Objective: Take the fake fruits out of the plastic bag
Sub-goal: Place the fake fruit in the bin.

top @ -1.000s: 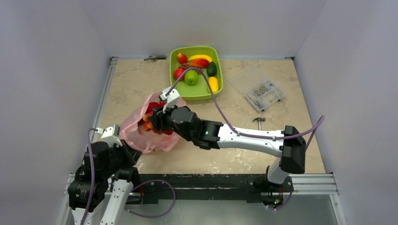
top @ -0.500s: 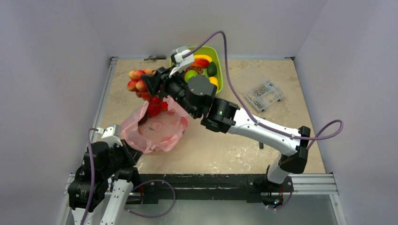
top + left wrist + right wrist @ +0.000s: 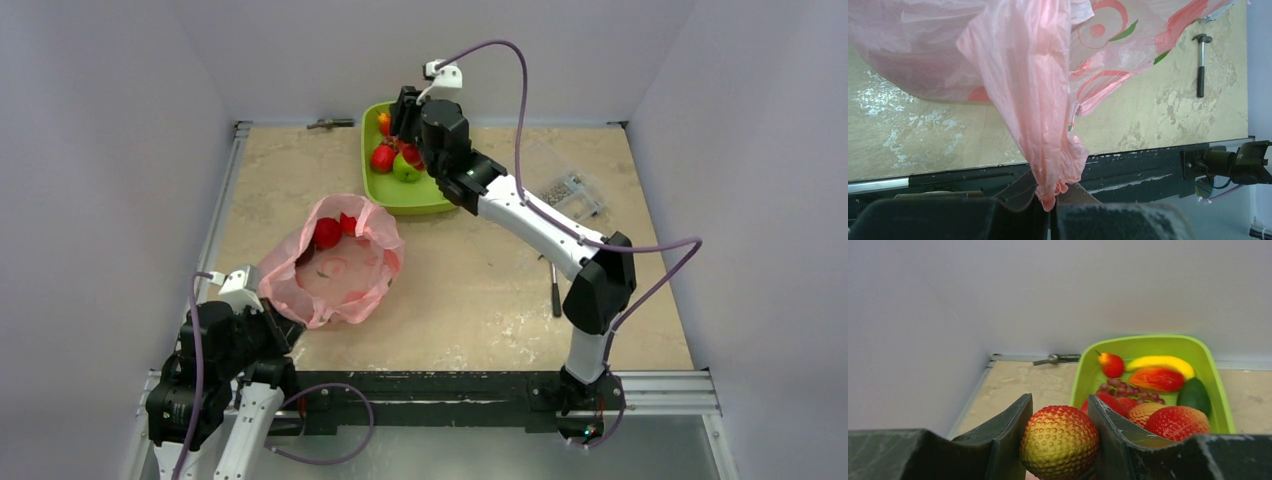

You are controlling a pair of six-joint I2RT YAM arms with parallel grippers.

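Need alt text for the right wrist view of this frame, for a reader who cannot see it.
The right hand grips a bumpy red-and-yellow fruit, close to the camera. Beyond it, a green tray holds a banana, an avocado, a grape bunch and other red fruits.

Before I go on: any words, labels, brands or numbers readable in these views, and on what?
None can be read.
The plastic bag carries only printed red rings and green leaf shapes, no letters.
The clear box of small parts is too small to show any label.
The tray and hammer look unmarked.
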